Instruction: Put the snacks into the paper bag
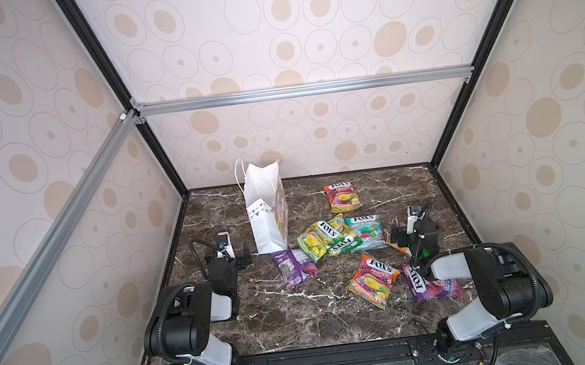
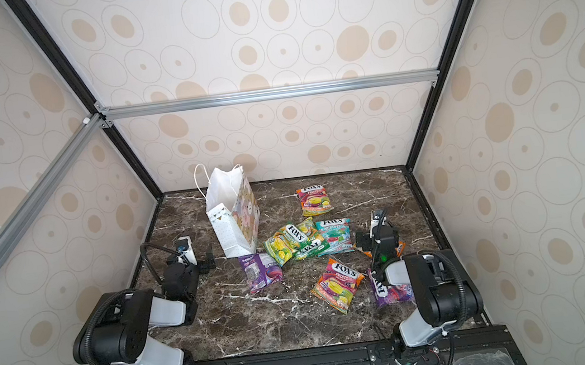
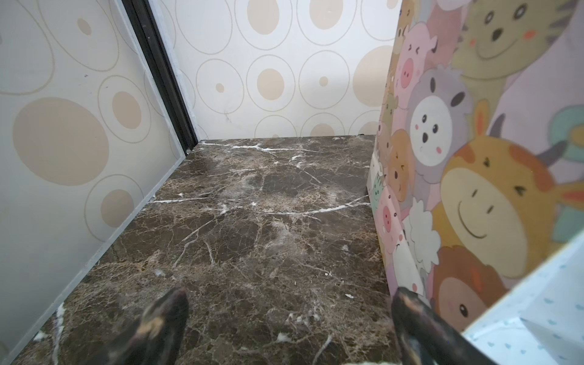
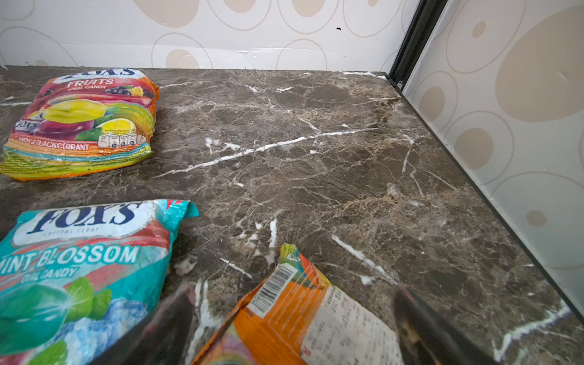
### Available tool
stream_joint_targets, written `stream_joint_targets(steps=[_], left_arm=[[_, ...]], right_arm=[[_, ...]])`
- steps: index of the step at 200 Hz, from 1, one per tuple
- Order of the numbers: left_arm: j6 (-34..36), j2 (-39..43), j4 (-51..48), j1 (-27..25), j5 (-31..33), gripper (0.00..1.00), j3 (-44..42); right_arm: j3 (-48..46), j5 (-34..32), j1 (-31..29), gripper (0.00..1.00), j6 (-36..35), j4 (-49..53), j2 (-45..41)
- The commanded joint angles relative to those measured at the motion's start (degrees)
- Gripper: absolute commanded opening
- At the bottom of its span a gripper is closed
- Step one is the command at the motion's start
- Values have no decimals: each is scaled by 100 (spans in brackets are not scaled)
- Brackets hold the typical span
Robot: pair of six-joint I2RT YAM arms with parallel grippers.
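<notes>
Clock: read in both top views, 12 at the back wall, 6 at the arm bases.
Bench (image 1: pixel 299 325) (image 2: pixel 262 329): dark brown marble with white veins.
Paper bag (image 1: pixel 266 216) (image 2: pixel 234 227): stands upright and open-mouthed at about 10 o'clock on the bench. It has a white dotted front and a pastel animal print on its side (image 3: pixel 474 158).
Snacks, middle heap: a yellow-green pouch (image 1: pixel 321 238) (image 2: pixel 290 241) overlaps a green pouch (image 1: pixel 343 247) (image 2: pixel 308 252). The teal pouch (image 1: pixel 366 231) (image 2: pixel 334 235) (image 4: pixel 79 268) touches them at 3 o'clock.
Snacks, apart: a far orange-pink pouch (image 1: pixel 343 196) (image 2: pixel 314 200) (image 4: pixel 85 123) lies alone at 1 o'clock. A purple pouch (image 1: pixel 295 267) (image 2: pixel 261 271) lies at 6 o'clock of the bag. A near orange-pink pouch (image 1: pixel 371 281) (image 2: pixel 338 285) lies at 5 o'clock of the heap. A second purple pouch (image 1: pixel 426 284) (image 2: pixel 389 290) lies at 4 o'clock, partly under the right arm.
Bag contents: no pouch shows inside the bag; all that can be seen lie flat on the bench.
Left jaws: wide apart and holding nothing, low over bare bench just at 9 o'clock of the bag's foot. One of the fingers (image 3: pixel 410 316) is right against the printed side; whether it touches cannot be told.
Right jaws: wide apart, at 3 o'clock of the teal pouch.
Orange pouch (image 1: pixel 398 248) (image 4: pixel 300 316): lies back side up with its barcode showing, on the bench between the spread right fingers (image 4: pixel 164 319). No grip on it shows.
</notes>
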State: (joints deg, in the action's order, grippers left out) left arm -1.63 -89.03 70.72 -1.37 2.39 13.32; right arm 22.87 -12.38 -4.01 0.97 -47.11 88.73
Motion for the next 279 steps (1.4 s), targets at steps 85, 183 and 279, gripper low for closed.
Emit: stream_joint_targets(steps=[85,183,279], left_arm=[[101,-16,153,19,-28,100,109],[103,-13,144,19,-26,100,109],[163,193,293,7,-177,99,-53]], right_arm=[[94,12,25,100,-23,59,-55],[93,14,29,100,-20,70,-59],[66,-30,29,100,-32,219,-324]])
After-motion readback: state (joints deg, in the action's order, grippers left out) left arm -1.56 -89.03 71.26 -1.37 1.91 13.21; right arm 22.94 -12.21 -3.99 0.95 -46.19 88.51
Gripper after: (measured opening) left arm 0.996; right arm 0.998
